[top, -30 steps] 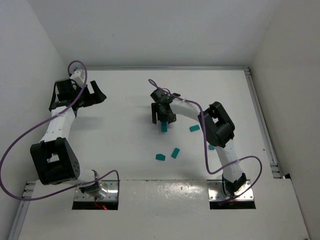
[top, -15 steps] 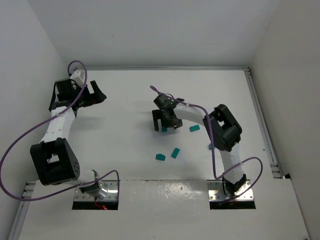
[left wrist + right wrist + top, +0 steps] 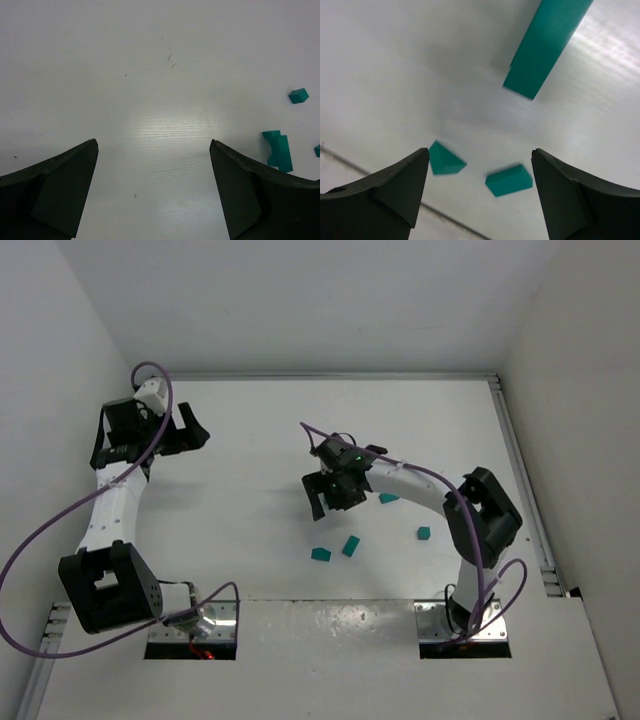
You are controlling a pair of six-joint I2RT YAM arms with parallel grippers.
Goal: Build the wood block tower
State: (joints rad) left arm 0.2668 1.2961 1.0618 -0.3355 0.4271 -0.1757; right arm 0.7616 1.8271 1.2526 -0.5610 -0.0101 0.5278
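Observation:
My right gripper is open and empty above the table's middle. In the right wrist view its jaws stand wide apart. The tower, a narrow upright teal column, stands beyond the fingertips and apart from them. In the top view the gripper hides it. Two loose wood blocks lie below: a wedge-like one and a short bar. Another bar and a small cube lie to the right. My left gripper is open and empty at the far left.
Teal blocks show at the right edge of the left wrist view: a cube and a taller piece. White walls close in the table on the left, back and right. A metal plate holding the arm bases runs along the near edge.
My right gripper has moved toward the near edge, over the spot where the tower showed. Its elbow swung right, uncovering the small cube. My left gripper shifted slightly left.

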